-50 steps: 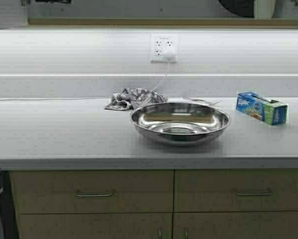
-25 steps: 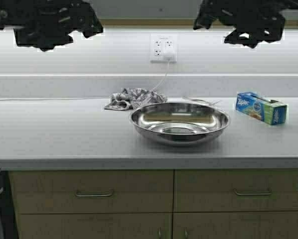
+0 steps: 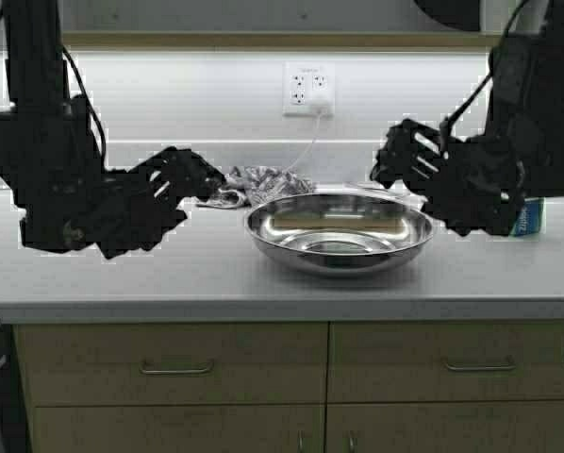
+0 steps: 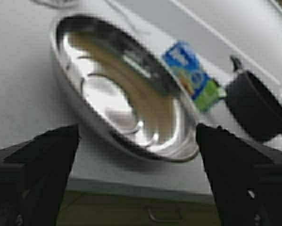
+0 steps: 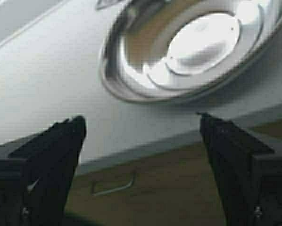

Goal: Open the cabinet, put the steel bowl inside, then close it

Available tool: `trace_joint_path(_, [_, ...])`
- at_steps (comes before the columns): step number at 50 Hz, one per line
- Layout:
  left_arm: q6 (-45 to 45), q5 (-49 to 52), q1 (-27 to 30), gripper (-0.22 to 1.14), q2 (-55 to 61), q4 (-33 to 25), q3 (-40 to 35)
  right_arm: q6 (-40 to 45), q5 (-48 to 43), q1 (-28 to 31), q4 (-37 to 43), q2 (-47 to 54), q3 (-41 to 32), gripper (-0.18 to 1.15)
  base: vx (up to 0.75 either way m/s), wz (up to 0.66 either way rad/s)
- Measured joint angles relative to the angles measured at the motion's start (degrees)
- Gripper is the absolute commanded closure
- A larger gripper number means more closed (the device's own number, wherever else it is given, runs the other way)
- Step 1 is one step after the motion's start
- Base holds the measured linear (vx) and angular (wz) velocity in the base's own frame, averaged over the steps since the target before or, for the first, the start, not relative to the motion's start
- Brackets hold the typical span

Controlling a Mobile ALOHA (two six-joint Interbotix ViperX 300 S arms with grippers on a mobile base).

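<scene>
The steel bowl (image 3: 340,231) sits upright and empty on the grey counter (image 3: 122,274), near the middle. It also shows in the left wrist view (image 4: 117,89) and the right wrist view (image 5: 197,42). My left gripper (image 3: 199,176) hangs open just above the counter, left of the bowl and apart from it; its fingers (image 4: 56,155) stand wide. My right gripper (image 3: 395,156) is open at the bowl's front right, above its rim; its fingers (image 5: 61,141) stand wide. The cabinet's tan lower edge (image 3: 263,41) and open inside show at the top; its doors and handles are out of view.
A grey patterned cloth (image 3: 263,179) lies behind the bowl. A wall outlet (image 3: 309,90) has a plugged cord. A blue bag box (image 4: 193,75) and a dark pot (image 4: 256,106) stand to the right. Base-cabinet drawers (image 3: 178,363) are under the counter's front edge.
Both arms have come down from the top of the view to counter height, one on each side of the bowl. The bowl has not moved.
</scene>
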Motion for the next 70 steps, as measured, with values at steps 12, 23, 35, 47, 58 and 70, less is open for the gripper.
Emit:
trace_joint_path(12, [-0.79,-0.7,2.11,-0.11,2.9,0.09,-2.37,10.2,-12.74,-3.78,-1.58,12.48,-1.32,-0.04,0.06,-0.01])
trace_joint_path(23, [-2.2,-0.7,5.63,-0.11,5.63,0.97,-4.66,13.01,-16.35,-8.79,-5.27,18.81,-4.13,-0.04,0.12,-0.03])
trace_joint_path(35, [-4.22,-0.79,5.1,-0.11,7.82,1.67,-6.06,13.27,-18.11,-14.41,-7.82,20.04,-4.39,-0.04,0.12,-0.09])
trace_joint_path(47, [-9.05,-3.69,6.24,-0.11,13.97,2.11,-10.28,15.47,-18.11,-17.49,-14.15,24.43,-10.28,-0.04,0.11,0.01])
trace_joint_path(58, [-12.66,-5.1,6.24,-0.11,18.02,5.19,-14.33,16.0,-18.19,-20.48,-16.26,27.25,-13.01,-0.04,0.1,0.02])
trace_joint_path(70, [-16.96,-5.19,6.94,-0.11,20.48,7.03,-20.39,18.02,-18.19,-25.58,-23.38,31.38,-18.37,-0.04,0.07,-0.01])
